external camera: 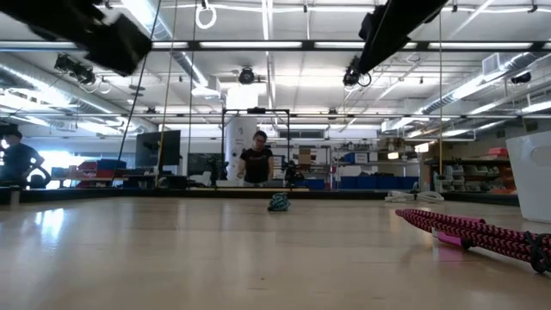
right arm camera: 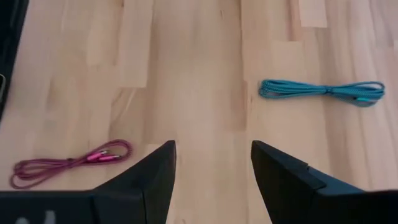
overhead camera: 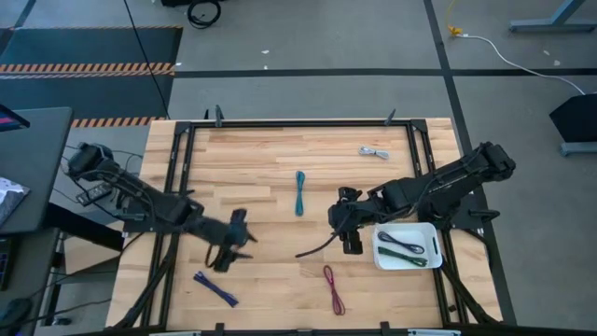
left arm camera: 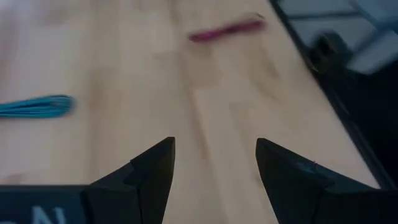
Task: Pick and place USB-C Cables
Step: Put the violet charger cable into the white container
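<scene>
Both grippers hang open over the wooden table and hold nothing. My left gripper (overhead camera: 239, 235) (left arm camera: 214, 146) moves over bare wood behind the blue cable (overhead camera: 215, 288), which lies near the table's near edge. My right gripper (overhead camera: 334, 217) (right arm camera: 213, 148) hovers left of the white tray (overhead camera: 427, 230). The tray holds the black cable (overhead camera: 398, 241) and the green cable (overhead camera: 411, 259). Lying flat on the table are the teal cable (overhead camera: 300, 192) (right arm camera: 323, 91) (left arm camera: 34, 107), the maroon cable (overhead camera: 333, 288) (right arm camera: 68, 163) (left arm camera: 227, 29) (external camera: 482, 234) and the pale grey cable (overhead camera: 374, 151).
A black frame (overhead camera: 280, 122) runs round the table top. Bare wood lies between the two grippers and around the teal cable. In the low view the tray's wall (external camera: 529, 176) stands at the right, and a person (external camera: 256, 161) stands in the room behind the table.
</scene>
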{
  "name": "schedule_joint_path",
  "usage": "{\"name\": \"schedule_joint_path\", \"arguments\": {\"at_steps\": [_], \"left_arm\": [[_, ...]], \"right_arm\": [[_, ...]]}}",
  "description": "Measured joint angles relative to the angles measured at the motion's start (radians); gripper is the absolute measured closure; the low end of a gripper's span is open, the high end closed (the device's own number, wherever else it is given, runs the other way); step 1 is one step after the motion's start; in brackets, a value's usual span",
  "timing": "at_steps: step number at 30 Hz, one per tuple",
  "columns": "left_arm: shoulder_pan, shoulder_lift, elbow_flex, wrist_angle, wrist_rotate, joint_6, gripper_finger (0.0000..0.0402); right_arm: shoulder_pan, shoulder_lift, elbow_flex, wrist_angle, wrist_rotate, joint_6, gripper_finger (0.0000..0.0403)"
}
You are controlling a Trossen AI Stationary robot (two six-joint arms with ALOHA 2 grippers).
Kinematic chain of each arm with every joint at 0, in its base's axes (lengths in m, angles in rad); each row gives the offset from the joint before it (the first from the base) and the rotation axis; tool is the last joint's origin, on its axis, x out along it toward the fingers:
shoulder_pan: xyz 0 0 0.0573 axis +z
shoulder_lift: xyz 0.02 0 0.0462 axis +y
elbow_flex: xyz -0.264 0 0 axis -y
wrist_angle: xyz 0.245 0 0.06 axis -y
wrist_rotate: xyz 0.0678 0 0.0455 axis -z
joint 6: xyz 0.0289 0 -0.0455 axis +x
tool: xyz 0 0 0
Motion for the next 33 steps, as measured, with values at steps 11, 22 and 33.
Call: {"name": "schedule_joint_path", "arguments": {"at_steps": [11,22,33], "left_arm": [[-0.328,0.125,0.001,-0.02,-0.027,-0.375,0.0171],[-0.413,0.347,0.001,0.012,-0.026,-0.439,0.0171],[-0.47,0.401,0.001,0.04,-0.023,-0.439,0.0171]], "right_arm": [[-0.05,0.0,-0.001,-0.002,-0.003,-0.055,0.0188],[-0.064,0.0,-0.001,-0.002,-0.012,-0.045,0.0188],[-0.064,0.0,-0.001,-0.003,-0.013,-0.044,0.0188]]}}
